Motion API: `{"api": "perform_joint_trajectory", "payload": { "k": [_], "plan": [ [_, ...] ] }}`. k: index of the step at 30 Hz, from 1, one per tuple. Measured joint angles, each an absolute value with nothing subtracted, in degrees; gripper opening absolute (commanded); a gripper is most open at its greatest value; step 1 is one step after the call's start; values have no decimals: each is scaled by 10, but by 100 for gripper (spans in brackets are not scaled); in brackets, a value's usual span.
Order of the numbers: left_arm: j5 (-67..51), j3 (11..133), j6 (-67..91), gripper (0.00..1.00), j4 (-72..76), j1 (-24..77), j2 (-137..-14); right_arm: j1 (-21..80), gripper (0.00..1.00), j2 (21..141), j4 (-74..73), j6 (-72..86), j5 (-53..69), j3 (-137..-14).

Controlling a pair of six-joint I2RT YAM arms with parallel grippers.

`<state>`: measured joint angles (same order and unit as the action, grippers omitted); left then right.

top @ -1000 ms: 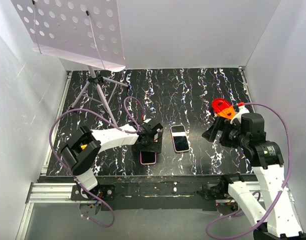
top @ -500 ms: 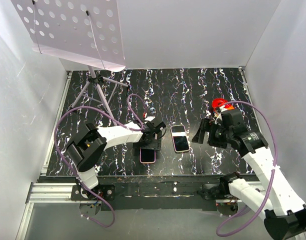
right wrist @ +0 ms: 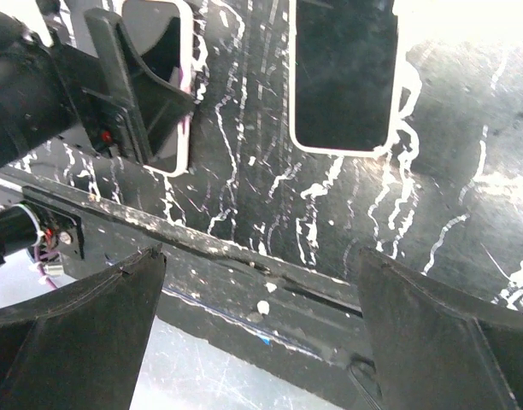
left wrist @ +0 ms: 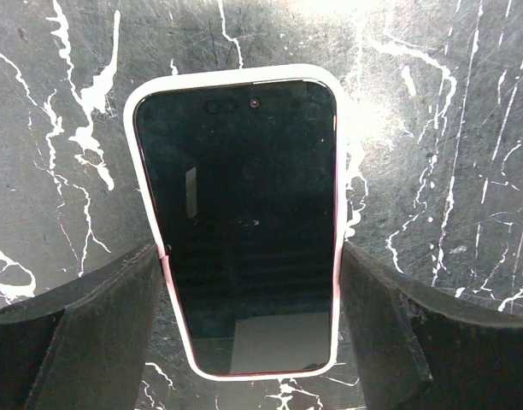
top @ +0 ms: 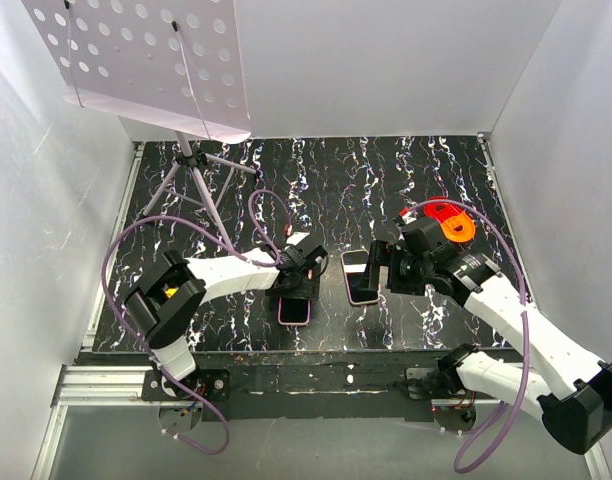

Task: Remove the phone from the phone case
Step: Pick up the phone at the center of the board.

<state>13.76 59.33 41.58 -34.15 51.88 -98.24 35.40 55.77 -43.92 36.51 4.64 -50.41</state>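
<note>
A phone in a pink-and-white case (left wrist: 244, 213) lies screen-up on the black marbled table near its front edge, and also shows in the top view (top: 294, 311). My left gripper (left wrist: 251, 248) straddles its lower half, one finger (left wrist: 116, 316) against each long side of the case; in the top view the left gripper (top: 298, 280) sits just behind it. A second phone with a white rim (top: 359, 277) lies to the right and shows in the right wrist view (right wrist: 343, 77). My right gripper (top: 381, 270) is open and empty, hovering beside that phone, its jaws (right wrist: 261, 256) over the black table top.
A music stand with a perforated white desk (top: 146, 60) and tripod legs (top: 191, 165) stands at the back left. A red-orange object (top: 449, 218) lies behind the right arm. White walls enclose the table; a metal rail (top: 316, 375) runs along the front.
My right arm has swung left and down towards the white-rimmed phone. My left gripper has shifted slightly over the pink-cased phone, which has barely moved.
</note>
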Motion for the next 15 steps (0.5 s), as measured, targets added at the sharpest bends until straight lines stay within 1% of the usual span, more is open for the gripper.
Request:
{"api": "perform_joint_trajectory", "payload": {
  "k": [2, 5, 6, 8, 9, 11, 15],
  "plan": [
    [138, 580, 420, 0, -329, 519, -971, 366, 98, 553, -418, 372, 47, -496],
    [139, 547, 441, 0, -303, 517, -940, 392, 98, 523, -365, 385, 49, -451],
    [139, 537, 452, 0, -301, 515, -929, 401, 97, 510, -347, 391, 53, -431],
    [140, 519, 475, 0, -309, 514, -904, 419, 91, 491, -312, 404, 62, -398],
    [141, 513, 487, 0, -319, 513, -889, 431, 91, 486, -289, 411, 64, -383],
    [145, 510, 513, 0, -344, 512, -857, 462, 90, 486, -249, 423, 66, -365],
    [157, 519, 579, 0, -390, 508, -782, 560, 90, 512, -149, 435, 42, -351]
  ]
}}
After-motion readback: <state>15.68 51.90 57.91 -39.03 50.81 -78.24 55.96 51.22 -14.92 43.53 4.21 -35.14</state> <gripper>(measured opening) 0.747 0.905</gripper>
